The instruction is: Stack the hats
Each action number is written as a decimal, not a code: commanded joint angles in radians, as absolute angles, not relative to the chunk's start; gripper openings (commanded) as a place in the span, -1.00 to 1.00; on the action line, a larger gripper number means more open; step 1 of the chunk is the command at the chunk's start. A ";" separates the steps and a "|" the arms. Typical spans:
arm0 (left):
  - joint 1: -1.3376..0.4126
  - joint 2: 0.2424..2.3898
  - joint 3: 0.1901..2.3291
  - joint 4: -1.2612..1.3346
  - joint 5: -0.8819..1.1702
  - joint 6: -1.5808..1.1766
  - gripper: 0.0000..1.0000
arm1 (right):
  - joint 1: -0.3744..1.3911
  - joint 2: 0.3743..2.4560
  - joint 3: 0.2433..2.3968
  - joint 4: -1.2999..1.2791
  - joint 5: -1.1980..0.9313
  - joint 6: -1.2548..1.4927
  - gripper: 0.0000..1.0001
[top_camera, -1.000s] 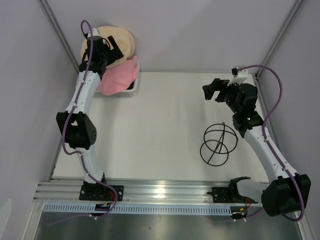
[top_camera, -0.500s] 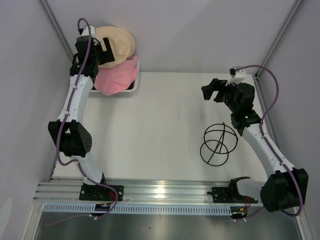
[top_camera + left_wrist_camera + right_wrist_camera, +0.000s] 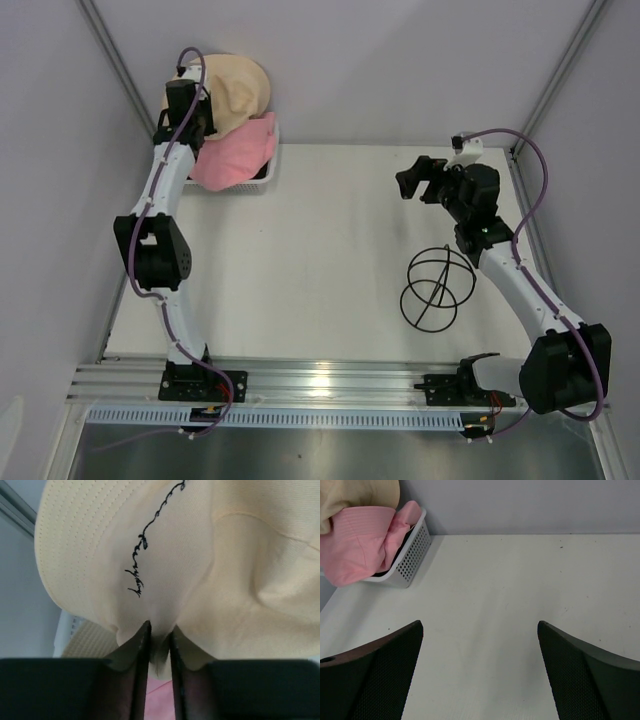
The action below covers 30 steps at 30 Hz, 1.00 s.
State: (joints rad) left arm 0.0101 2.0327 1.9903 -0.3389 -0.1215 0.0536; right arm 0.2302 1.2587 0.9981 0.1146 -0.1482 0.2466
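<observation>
Left wrist: left fingers (image 3: 141, 675) pinch a fold of the cream hat (image 3: 200, 580), still above the pink hat (image 3: 360, 540) in the basket (image 3: 412, 550) while the gripper (image 3: 160, 200) has moved slightly leftward; grip holds, lift-out pending; right fingers (image 3: 375, 675) gape wide, empty.

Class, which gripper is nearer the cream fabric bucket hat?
Left. The left gripper pinches a fold of the cream fabric bucket hat at the far left; the right gripper hangs open over the table's right side, well away.

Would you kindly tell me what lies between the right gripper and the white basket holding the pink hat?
Nothing: in the right wrist view only bare table separates the right gripper from the white basket and its pink hat.
</observation>
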 commanded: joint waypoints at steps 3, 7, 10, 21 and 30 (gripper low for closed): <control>0.035 1.967 2.052 -0.299 -0.129 0.055 -0.99 | 0.241 1.221 1.046 0.138 -0.092 0.239 0.99; 0.035 1.861 2.057 -0.322 -0.055 0.014 -0.99 | 0.242 1.197 1.039 0.123 -0.055 0.232 0.99; 0.034 1.763 2.086 -0.351 0.053 -0.075 -0.99 | 0.242 1.181 1.042 0.091 0.044 0.239 0.99; -0.089 1.608 2.163 -0.365 0.451 -0.402 -0.99 | 0.154 0.942 0.993 -0.044 0.284 0.314 0.99; -0.415 1.646 2.089 -0.209 0.750 -0.643 -0.99 | 0.095 0.706 0.971 -0.270 0.449 0.345 0.99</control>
State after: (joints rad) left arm -0.3222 1.6157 2.1201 -0.2878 0.5903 -0.5148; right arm 0.1043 0.7353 0.9707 -0.1497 0.3550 0.3218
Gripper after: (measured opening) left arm 0.015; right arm 0.993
